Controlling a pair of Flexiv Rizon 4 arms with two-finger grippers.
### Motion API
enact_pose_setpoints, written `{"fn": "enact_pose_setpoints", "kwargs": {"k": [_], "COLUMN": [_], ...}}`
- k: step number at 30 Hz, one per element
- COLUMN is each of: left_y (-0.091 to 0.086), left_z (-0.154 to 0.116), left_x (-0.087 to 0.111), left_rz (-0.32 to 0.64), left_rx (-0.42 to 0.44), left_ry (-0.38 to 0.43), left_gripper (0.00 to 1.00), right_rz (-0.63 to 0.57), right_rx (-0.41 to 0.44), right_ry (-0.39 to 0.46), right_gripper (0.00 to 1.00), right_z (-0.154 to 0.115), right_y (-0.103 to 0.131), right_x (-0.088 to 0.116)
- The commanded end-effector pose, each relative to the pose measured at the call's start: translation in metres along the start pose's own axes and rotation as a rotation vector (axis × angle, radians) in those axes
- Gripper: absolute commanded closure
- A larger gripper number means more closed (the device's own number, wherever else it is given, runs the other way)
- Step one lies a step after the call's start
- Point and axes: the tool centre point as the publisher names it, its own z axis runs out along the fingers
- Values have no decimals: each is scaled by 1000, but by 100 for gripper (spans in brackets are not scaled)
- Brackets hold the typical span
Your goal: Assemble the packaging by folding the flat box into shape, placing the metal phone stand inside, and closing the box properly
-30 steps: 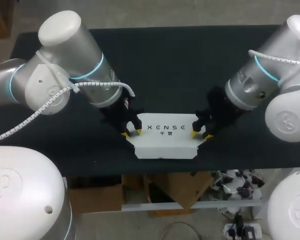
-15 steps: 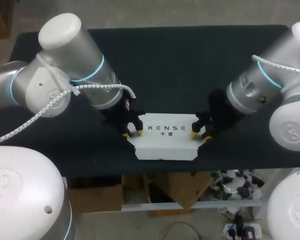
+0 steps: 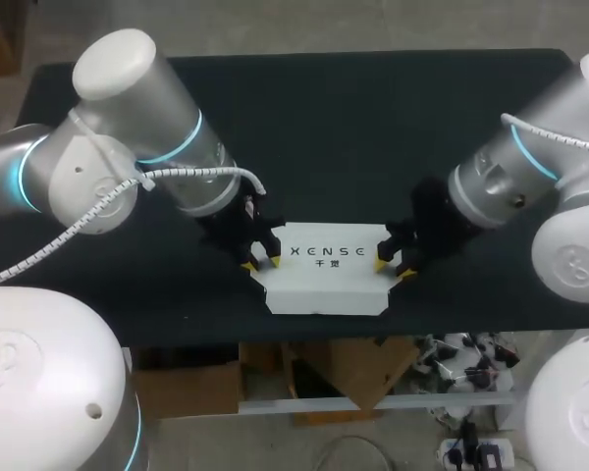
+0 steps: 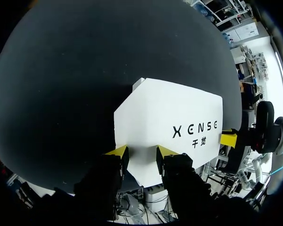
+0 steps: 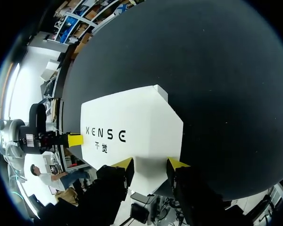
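2 half-open sets, left fingers (image 3: 246, 264) and right fingers (image 3: 381, 265), sit at opposite ends of the flat box (image 3: 324, 282) gripping nothing; reckon it's light bendy card, so pinch edges gently.

Silver-white arms (image 3: 128, 137) carry cyan rings (image 3: 184, 143), coiled cables (image 3: 88, 211), yellow-tipped black tools (image 3: 256, 263).

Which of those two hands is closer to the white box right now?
Neither; it looks like a tie. The left hand sits over the left end of the white box, and the right hand sits over its right end.
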Motion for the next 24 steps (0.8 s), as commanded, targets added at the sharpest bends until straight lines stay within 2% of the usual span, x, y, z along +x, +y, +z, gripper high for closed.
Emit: {"fn": "enact_pose_setpoints", "kwargs": {"k": [1,24], "left_y": [3,12], "left_z": [9,16], "left_x": [0,1], "left_rz": [2,18], "left_rx": [-1,11], "left_ry": [5,105], "left_gripper": [62,62], "right_rz": [3,11], "right_rx": [-102,-159], "right_ry": [3,63], "right_gripper": [53,51], "right_z": [11,9], "right_y": [-3,13], "right_x": [0,-1]}}
